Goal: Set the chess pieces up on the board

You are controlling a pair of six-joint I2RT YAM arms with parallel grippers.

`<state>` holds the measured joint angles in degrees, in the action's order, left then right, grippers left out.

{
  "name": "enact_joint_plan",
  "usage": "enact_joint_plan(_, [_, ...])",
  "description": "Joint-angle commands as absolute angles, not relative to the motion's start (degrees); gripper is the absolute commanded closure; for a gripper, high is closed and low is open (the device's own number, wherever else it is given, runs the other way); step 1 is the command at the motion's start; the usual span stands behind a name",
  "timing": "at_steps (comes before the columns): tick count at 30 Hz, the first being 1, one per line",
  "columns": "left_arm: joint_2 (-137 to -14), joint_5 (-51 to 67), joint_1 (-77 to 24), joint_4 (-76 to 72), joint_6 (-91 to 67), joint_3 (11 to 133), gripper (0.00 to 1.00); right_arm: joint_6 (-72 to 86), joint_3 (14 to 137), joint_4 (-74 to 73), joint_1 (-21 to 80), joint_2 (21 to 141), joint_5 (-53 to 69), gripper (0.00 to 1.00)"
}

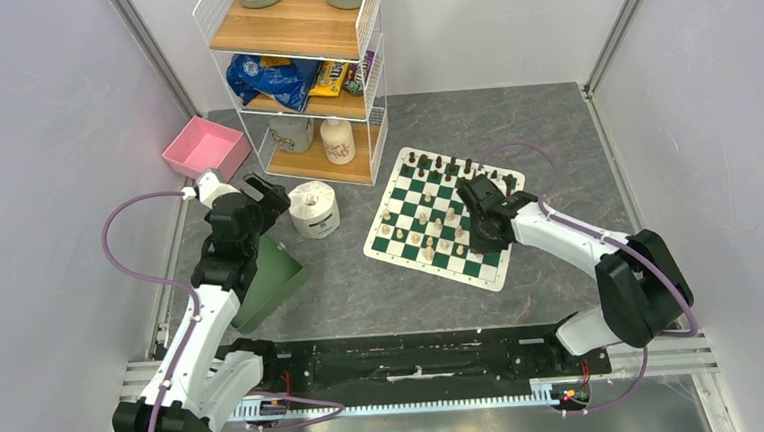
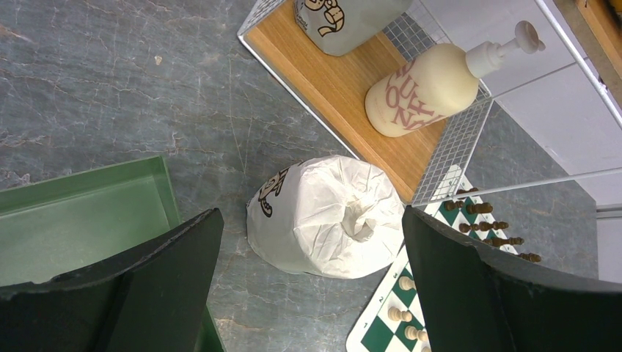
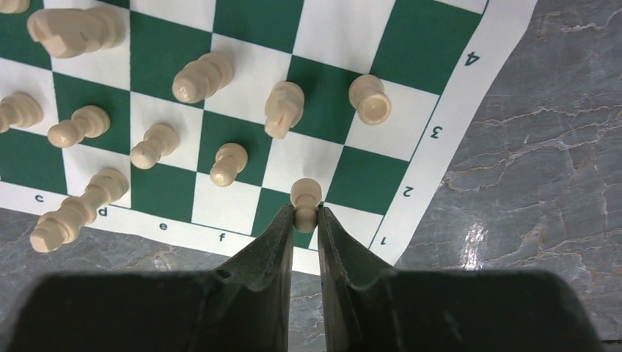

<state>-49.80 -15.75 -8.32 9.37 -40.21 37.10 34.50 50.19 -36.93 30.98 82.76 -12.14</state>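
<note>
Your right gripper (image 3: 305, 214) gripped a cream pawn (image 3: 305, 192) low over the board (image 3: 462, 95), near its 5 o'clock corner. I judged this the placing step: next you needed to centre the pawn on its square, then release. Your left gripper (image 2: 312, 220) hung open.

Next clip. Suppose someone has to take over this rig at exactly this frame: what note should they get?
Right gripper: shut on a small cream piece at the board's near row, close to the corner. I cannot tell whether it has touched down.
Left gripper: open and holding nothing, in the air left of the toilet roll, next to the green bin.
Done: the dark pieces appear lined up along the far edge.
Left: the other cream pieces are scattered over the near squares, not in two rows. Place the held one, then line up the rest.
</note>
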Motion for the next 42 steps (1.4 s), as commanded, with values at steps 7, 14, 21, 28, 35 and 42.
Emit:
enact_joint_plan(7, [-48.63,-15.56,-7.82,8.35,-40.18,36.74,0.00,33.74,51.53,-34.19,29.47,84.72,-11.06,0.76])
enact_joint_plan(14, [-49.04,-15.56,-7.82,8.17,-40.28,36.66,0.00,33.46,51.46,-33.32,29.29,86.00,-10.90,0.75])
enact_joint_plan(21, [-49.11,-15.54,-7.82,8.17,-40.26,36.65,0.00,33.22,51.42,-33.23,29.01,86.83,-11.37,0.75])
enact_joint_plan(28, [-49.31,-15.34,-7.76,8.00,-40.34,36.72,0.00,33.00,51.24,-33.39,29.00,86.68,-10.90,0.63])
enact_joint_plan(35, [-49.48,-15.14,-7.73,7.80,-40.34,36.91,0.00,32.11,53.26,-36.12,29.00,82.64,-11.69,0.57])
enact_joint_plan(42, [-49.66,-14.94,-7.73,7.56,-40.44,37.20,0.00,30.74,55.94,-37.77,28.94,77.47,-15.07,0.53])
